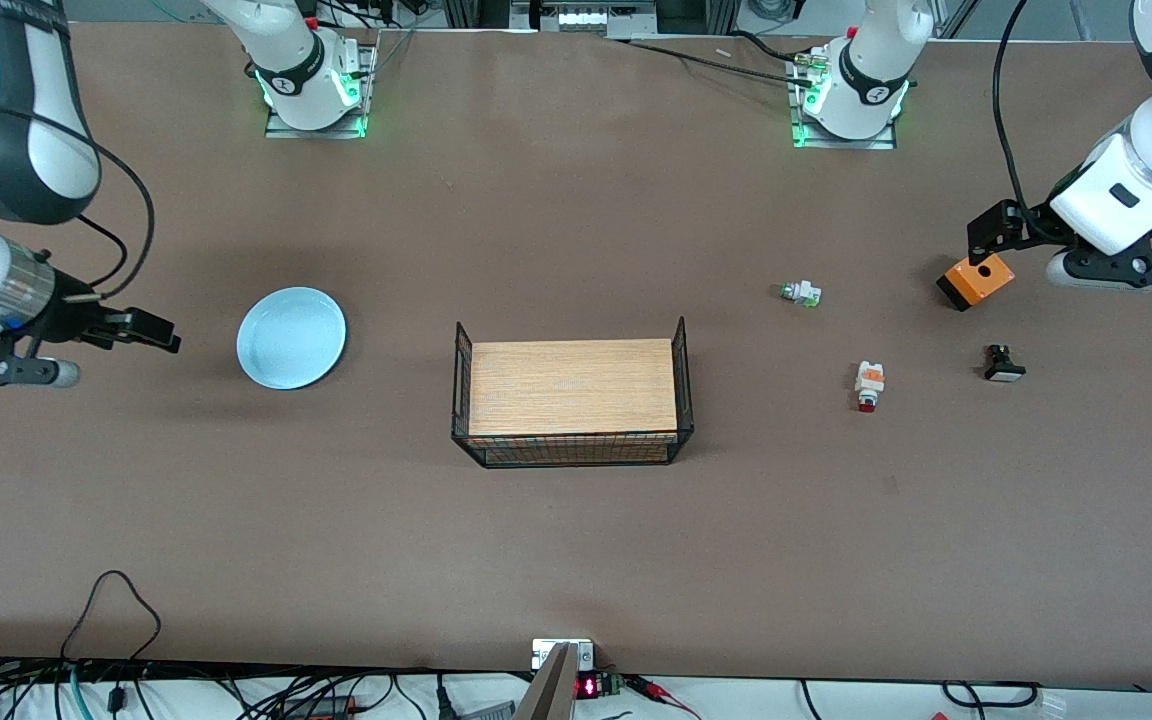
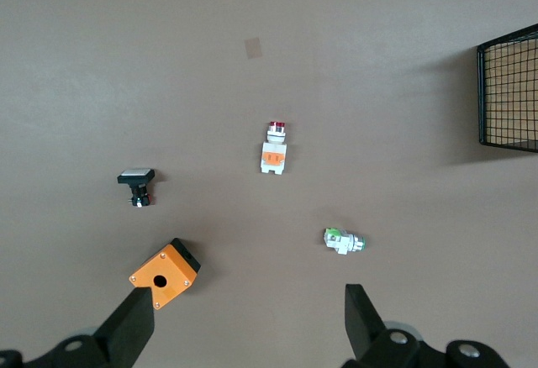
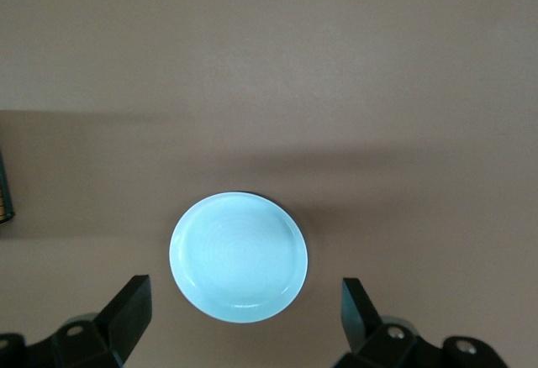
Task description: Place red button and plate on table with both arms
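Plate (image 1: 291, 337) mid-left of frame, button (image 1: 868, 385) mid-right, both lying on bench (image 1: 576, 540). Right claw (image 1: 151, 330) at left edge, left claw (image 1: 986, 232) at upper right: both spread, empty, apparently released.

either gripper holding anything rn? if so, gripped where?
Nothing is held. The left gripper is open in the air above the orange box; the right gripper is open beside the plate. The red button lies untouched on the table.

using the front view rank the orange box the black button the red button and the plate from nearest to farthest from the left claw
From the left claw, which is open:
1. Orange box, just beneath it.
2. Black button, nearer the camera.
3. Red button, toward the basket.
4. Plate, at the right arm's end.
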